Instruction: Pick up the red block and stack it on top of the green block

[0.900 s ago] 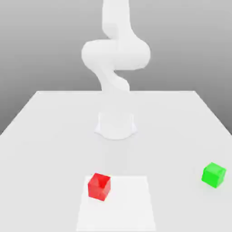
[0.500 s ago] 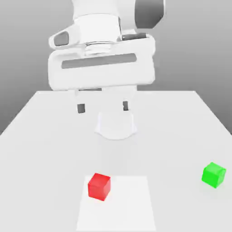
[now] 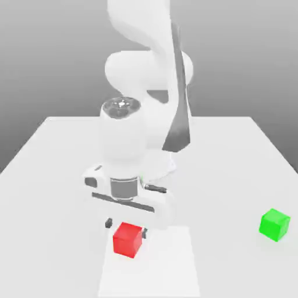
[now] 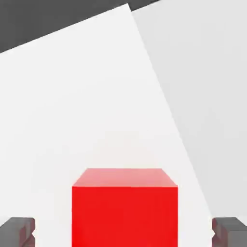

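The red block (image 3: 128,239) sits on the white table near its front edge, on a paler square patch. My gripper (image 3: 126,228) points straight down right over it, open, with one dark fingertip (image 3: 108,223) on each side of the cube. In the hand view the red block (image 4: 124,207) lies between the two fingertips (image 4: 18,231), with a clear gap on each side of it and nothing gripped. The green block (image 3: 274,224) rests alone on the table far toward the exterior view's right, well apart from the gripper.
The paler square patch (image 3: 169,268) lies under the red block at the table's front. The arm's round base (image 3: 166,166) stands at the table's middle behind the hand. The white table (image 3: 52,174) stretches wide on both sides.
The hand has come down from high above the table to just over the red block, with its fingers now straddling the cube. Neither block has moved.
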### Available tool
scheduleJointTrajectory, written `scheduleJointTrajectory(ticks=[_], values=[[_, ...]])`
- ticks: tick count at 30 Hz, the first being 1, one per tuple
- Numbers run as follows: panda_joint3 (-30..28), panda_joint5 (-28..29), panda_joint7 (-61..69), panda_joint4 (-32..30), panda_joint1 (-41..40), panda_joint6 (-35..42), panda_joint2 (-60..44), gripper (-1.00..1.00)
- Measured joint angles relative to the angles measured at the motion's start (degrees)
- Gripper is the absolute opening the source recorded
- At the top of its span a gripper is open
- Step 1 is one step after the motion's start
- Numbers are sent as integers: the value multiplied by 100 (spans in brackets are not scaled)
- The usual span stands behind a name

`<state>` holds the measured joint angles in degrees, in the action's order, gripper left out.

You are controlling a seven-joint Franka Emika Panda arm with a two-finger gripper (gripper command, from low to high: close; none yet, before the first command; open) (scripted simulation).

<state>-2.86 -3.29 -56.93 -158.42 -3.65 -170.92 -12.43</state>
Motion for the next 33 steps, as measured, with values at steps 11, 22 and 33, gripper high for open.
scheduleJointTrajectory(ticks=[11, 22, 33], values=[[-35, 136, -94, -36, 4, 249, 303, -100], [558, 343, 754, -13, -302, 1253, 1259, -100], [1939, 328, 2842, 310, 815, 1590, 1268, -100]])
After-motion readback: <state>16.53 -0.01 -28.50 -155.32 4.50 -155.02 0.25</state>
